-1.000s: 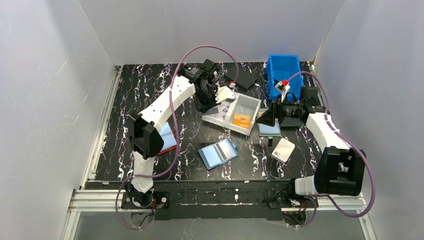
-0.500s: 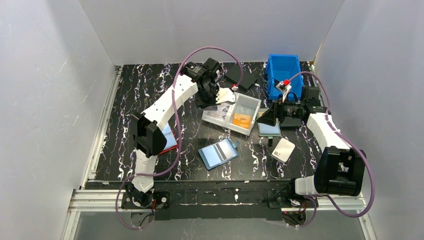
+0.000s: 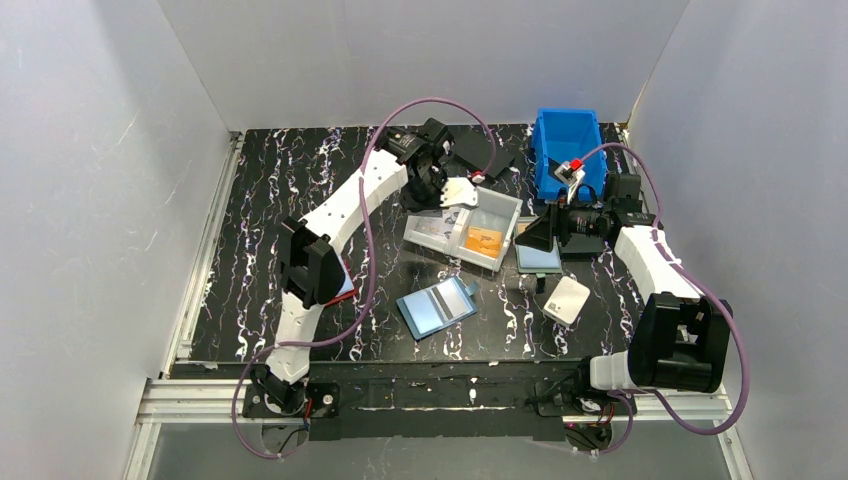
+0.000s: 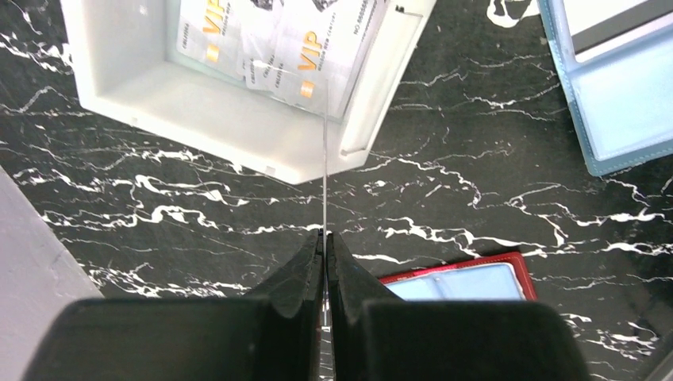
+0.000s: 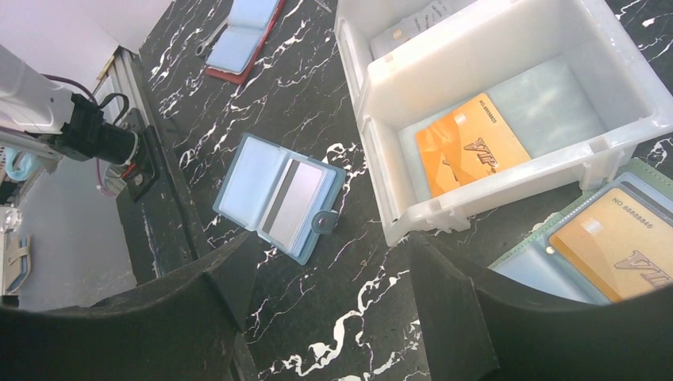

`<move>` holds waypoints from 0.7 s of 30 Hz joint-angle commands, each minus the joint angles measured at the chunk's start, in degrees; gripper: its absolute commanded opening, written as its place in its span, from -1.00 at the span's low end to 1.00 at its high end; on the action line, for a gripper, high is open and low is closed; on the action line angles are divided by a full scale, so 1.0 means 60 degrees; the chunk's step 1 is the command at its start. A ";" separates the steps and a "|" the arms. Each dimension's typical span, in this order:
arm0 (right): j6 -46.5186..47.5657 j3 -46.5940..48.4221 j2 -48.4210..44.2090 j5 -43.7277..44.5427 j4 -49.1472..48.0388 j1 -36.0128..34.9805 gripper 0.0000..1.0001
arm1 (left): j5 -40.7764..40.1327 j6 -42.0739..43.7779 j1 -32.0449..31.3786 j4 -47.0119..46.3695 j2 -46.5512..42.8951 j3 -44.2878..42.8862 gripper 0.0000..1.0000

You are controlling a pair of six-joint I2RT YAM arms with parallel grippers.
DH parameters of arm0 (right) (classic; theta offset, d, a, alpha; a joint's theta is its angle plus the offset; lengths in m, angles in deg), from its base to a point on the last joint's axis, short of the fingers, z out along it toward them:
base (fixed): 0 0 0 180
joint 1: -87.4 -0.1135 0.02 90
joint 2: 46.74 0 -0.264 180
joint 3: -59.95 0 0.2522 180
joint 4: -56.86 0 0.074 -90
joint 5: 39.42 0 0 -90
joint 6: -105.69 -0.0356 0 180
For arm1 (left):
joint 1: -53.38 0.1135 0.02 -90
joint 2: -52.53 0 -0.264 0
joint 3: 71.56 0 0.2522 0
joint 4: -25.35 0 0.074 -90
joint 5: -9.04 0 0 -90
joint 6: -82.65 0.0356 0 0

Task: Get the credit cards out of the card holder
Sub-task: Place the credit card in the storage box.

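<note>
A credit card [image 4: 324,159], apparently edge-on, is being pinched by the left fingers [image 4: 305,274] above the white tray [image 4: 238,151]. A striped card [image 5: 295,200] is being left in the card holder [image 5: 242,178], open on the counter [image 5: 317,103]. The right fingers [image 5: 198,302] are being held wide.

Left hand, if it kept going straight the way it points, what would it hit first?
Probably the white tray: the left hand, shut on a thin card held edge-on, aims at the compartment holding the VIP cards. Depth is unclear.
</note>
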State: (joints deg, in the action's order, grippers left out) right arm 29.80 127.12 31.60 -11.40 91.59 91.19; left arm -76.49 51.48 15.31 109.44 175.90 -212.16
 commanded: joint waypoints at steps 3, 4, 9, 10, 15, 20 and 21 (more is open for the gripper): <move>-0.0048 -0.0138 -0.0006 -0.0377 -0.0256 0.0153 0.56 | -0.0051 0.0395 -0.0163 -0.0262 0.0384 -0.0498 -1.00; -0.0075 -0.0141 -0.0017 -0.0391 -0.0278 0.0180 0.56 | -0.0056 0.0422 -0.0173 -0.0328 0.0436 -0.0526 -1.00; -0.0183 -0.0196 -0.0011 -0.0495 -0.0388 0.0285 0.56 | 0.0069 0.0602 -0.0171 -0.0611 0.0673 -0.0582 -1.00; -0.0200 -0.0200 -0.0007 -0.0509 -0.0390 0.0283 0.56 | 0.0086 0.0617 -0.0172 -0.0657 0.0716 -0.0584 -1.00; -0.0253 -0.0228 -0.0020 -0.0581 -0.0436 0.0346 0.56 | 0.0132 0.0657 -0.0138 -0.0788 0.1026 -0.0583 -1.00; -0.0329 -0.0259 -0.0021 -0.0653 -0.0506 0.0391 0.56 | 0.0192 0.0654 -0.0117 -0.0899 0.1218 -0.0542 -1.00; -0.0341 -0.0259 -0.0021 -0.0664 -0.0520 0.0386 0.56 | 0.0213 0.0658 -0.0111 -0.0920 0.1237 -0.0528 -1.00</move>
State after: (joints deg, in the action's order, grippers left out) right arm 28.53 126.31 31.62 -13.47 90.26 93.07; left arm -76.62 54.62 14.37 103.75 183.31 -213.85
